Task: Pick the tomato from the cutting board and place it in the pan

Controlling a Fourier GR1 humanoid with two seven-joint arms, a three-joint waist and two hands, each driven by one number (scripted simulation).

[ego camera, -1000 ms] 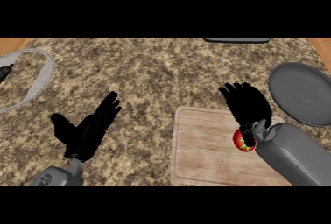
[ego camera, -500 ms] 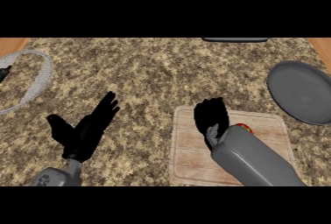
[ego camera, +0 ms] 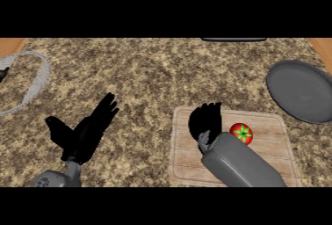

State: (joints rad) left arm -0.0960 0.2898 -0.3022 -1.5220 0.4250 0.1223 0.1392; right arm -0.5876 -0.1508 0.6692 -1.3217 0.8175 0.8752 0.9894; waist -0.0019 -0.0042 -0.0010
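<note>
A red tomato [ego camera: 242,133] with a green stem top lies on the wooden cutting board [ego camera: 272,162] at the lower right. My right hand [ego camera: 205,121] hovers over the board just left of the tomato, fingers straight and pointing away from me, holding nothing. The dark grey pan [ego camera: 303,91] sits at the right edge, beyond the board. My left hand [ego camera: 84,131] rests open over the counter at the lower left, fingers up.
A pale ring-shaped rim [ego camera: 35,79] lies at the far left edge. A dark flat object [ego camera: 233,39] shows at the counter's far edge. Speckled countertop [ego camera: 156,74] spreads between the board and these things.
My right hand has swung left across the board, uncovering the tomato, which now shows to its right. The left hand has barely moved.
</note>
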